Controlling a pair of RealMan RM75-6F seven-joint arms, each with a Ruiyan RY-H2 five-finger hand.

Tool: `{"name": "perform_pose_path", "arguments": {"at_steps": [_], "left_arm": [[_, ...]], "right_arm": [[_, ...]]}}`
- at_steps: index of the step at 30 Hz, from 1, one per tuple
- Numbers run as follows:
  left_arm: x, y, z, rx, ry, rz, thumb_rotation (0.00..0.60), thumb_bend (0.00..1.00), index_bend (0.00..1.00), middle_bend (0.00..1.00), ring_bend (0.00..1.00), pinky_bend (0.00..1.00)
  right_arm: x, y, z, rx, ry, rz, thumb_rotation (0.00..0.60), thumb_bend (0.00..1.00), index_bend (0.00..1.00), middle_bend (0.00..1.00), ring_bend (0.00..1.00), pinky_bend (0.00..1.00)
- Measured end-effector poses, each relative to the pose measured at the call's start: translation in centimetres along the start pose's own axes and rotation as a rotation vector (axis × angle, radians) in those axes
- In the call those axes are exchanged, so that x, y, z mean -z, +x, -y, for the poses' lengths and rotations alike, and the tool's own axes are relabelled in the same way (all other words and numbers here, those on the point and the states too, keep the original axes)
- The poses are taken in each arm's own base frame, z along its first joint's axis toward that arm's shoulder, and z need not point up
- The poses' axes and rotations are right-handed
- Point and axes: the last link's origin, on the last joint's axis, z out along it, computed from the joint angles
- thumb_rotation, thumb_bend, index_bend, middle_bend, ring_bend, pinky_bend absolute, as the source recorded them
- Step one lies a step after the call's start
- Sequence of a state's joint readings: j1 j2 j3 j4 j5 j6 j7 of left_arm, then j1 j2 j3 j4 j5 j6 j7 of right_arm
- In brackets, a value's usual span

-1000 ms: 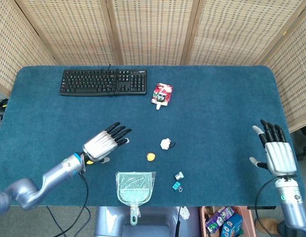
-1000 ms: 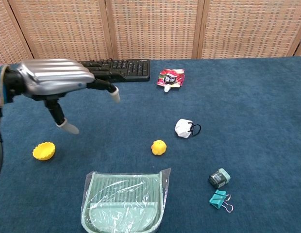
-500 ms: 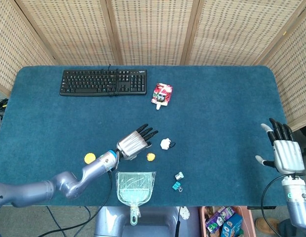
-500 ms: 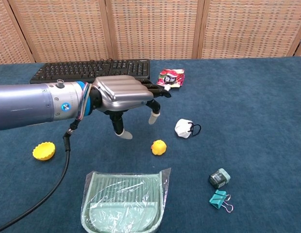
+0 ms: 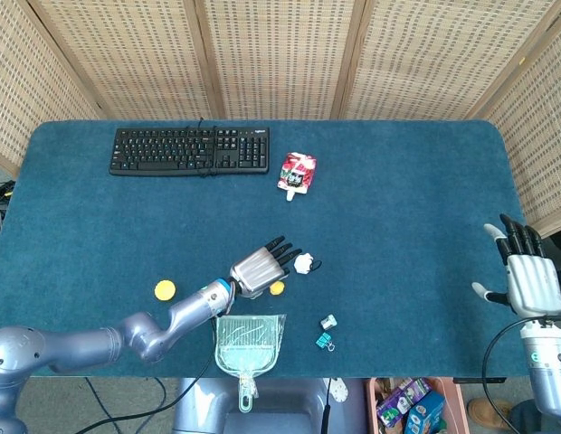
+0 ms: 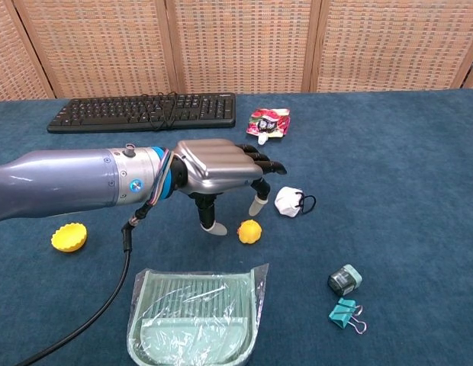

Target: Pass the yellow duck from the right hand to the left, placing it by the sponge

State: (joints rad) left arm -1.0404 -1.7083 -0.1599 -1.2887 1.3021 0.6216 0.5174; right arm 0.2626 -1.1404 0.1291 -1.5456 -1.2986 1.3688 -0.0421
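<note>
The small yellow rubber duck (image 6: 249, 231) rests on the blue surface (image 5: 398, 217), just right of the spread, empty left hand (image 6: 221, 169). The right hand (image 5: 528, 282), also spread, is seen well apart.

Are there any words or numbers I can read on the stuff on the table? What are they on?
None can be read.
Keyboard: key letters too small to read.
Red snack packet: printing too blurred to read.
Small dark jar: label too small to read.
Left hand and duck: no writing visible.
</note>
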Motion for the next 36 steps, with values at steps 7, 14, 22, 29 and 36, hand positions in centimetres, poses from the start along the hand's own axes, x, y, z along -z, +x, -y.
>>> {"name": "perform_pose_path", "arguments": {"at_steps": [7,14,22,29,36], "left_arm": [[-0.5,-0.2,-0.2,0.008,0.011,0.002,0.6,0.26,0.43,0.0,0.0,0.0],[-1.2,-0.4,-0.7,0.009,0.013,0.012,0.6,0.25,0.43,0.0,0.0,0.0],[-1.8,-0.8,-1.4,0.02,0.005,0.029,0.6,0.26,0.48,0.0,0.0,0.0],[-1.9,-0.6,-1.4,0.039,0.016,0.016,0.6,0.27,0.58,0.0,0.0,0.0],[-1.5,0.1,-1.1,0.054,0.029,-0.01,0.6,0.28,0.59,0.0,0.0,0.0]], "right_arm": [[0.1,0.0,0.3,0.0,0.013,0.006,0.6,0.0,0.01,0.0,0.0,0.0],[0.1,0.2,0.3,-0.01,0.015,-0.003,0.6,0.0,0.01,0.0,0.0,0.0],[0.1,0.2,0.3,-0.021,0.016,0.001,0.6,0.0,0.01,0.0,0.0,0.0],[0.1,0.3,0.3,-0.027,0.019,0.002,0.6,0.0,0.01,0.0,0.0,0.0],[0.2,0.2,0.4,-0.026,0.029,0.005,0.6,0.0,0.01,0.0,0.0,0.0]]}}
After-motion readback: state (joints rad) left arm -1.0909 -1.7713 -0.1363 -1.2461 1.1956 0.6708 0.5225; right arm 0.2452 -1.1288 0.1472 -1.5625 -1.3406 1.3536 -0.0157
